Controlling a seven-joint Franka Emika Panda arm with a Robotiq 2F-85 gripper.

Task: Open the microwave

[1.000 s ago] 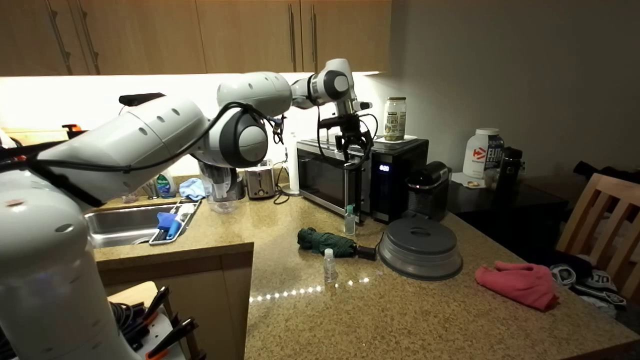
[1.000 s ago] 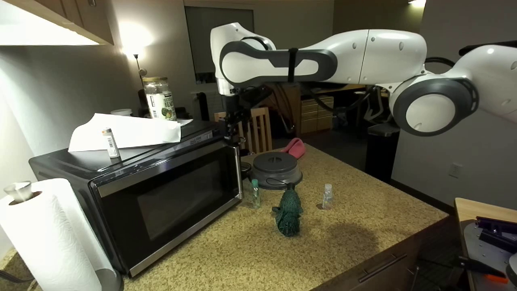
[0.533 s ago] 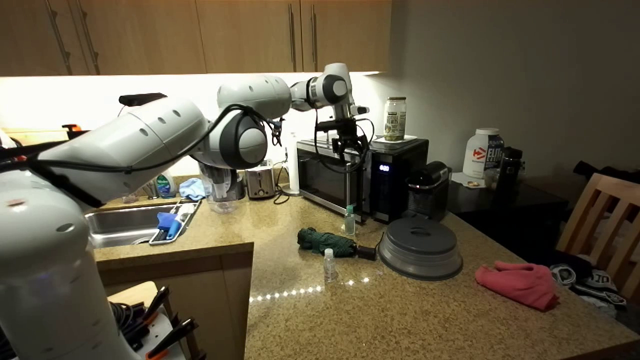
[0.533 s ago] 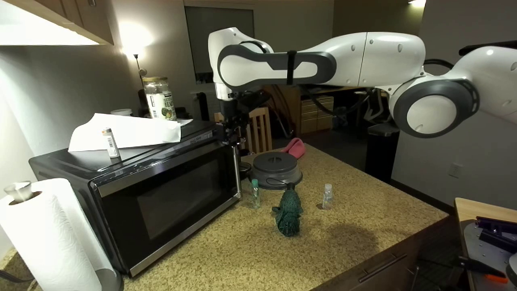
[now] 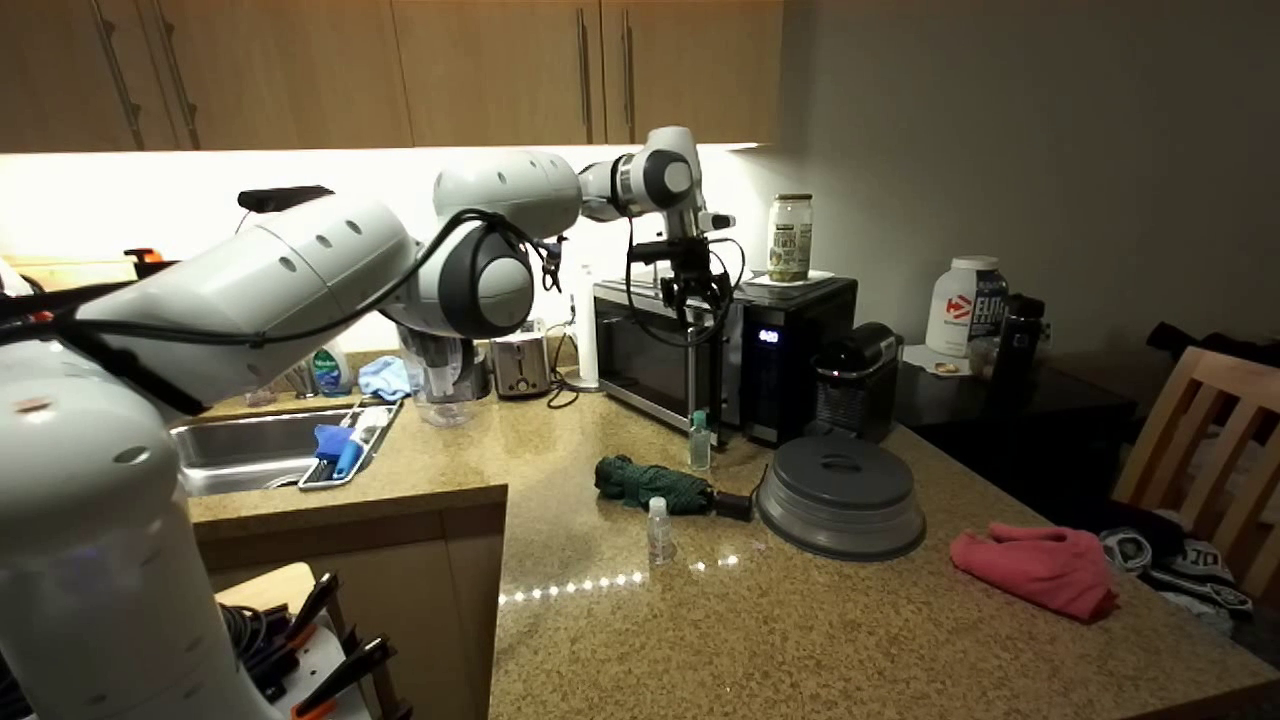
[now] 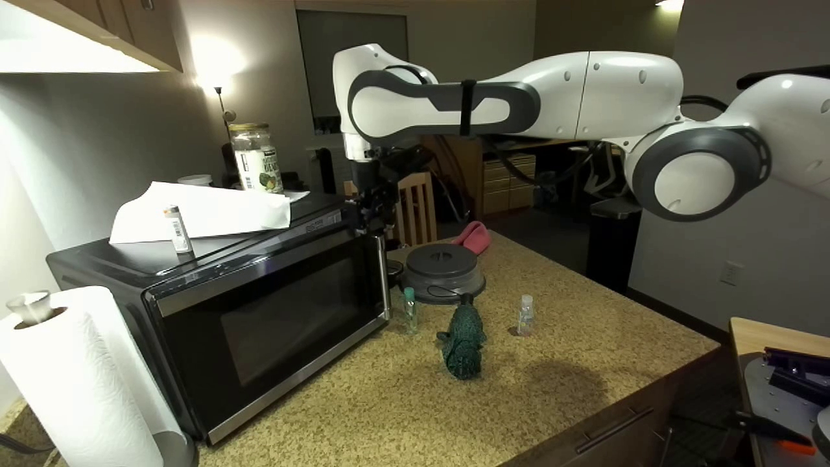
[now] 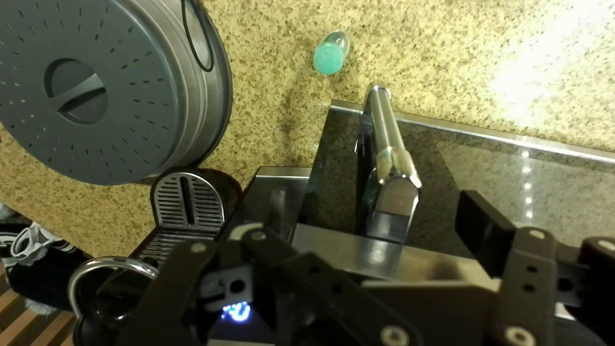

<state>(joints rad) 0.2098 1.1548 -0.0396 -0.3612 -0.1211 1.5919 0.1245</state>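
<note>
One gripper point(image 7: 377, 230) hangs with jaws apart, the bar handle point(image 7: 387, 129) showing between them; the microwave point(image 6: 279, 318) stands, door point(image 5: 640, 368) ajar, near the wall-side edge of the worktop point(image 6: 596, 324).

- one microwave point(image 6: 279, 311)
- one coffee maker point(image 5: 855, 390)
- one toaster point(image 5: 520, 364)
- one domed cover point(image 5: 840, 500)
- one glass jar point(image 5: 790, 238)
- two small clear bottles point(image 5: 659, 535)
- one paper-towel roll point(image 6: 74, 389)

Black microwave point(image 6: 266, 311), speckled tan counter point(image 5: 850, 630), pink cloth point(image 5: 1035, 572)
</note>
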